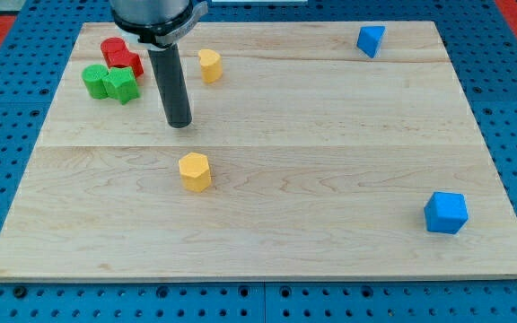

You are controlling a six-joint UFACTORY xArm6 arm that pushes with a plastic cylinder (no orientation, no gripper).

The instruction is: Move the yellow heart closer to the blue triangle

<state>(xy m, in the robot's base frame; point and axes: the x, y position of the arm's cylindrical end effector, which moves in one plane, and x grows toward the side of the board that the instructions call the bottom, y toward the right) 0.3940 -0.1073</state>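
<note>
The surface (330, 179) is a pale wooden board made of long planks, and it lies on a blue base full of little round holes (510, 108). A bit of red shows in the top corners of the view. My tip (179, 124) is the bottom end of a dark rod, and it rests on the wood in the left half of the board. There is no end effector that opens or shuts here, only this rod. The yellow heart (209, 65) sits near the view's top, just up and to the right of my tip, not touching it. The blue triangle (371, 39) is far off at the top right, well apart from the heart. A second yellow block (195, 170) with many sides lies below my tip. At the top left, two red blocks (120, 54) and two green blocks (109, 82) huddle close together. A blue cube (445, 213) sits alone near the bottom right corner.
</note>
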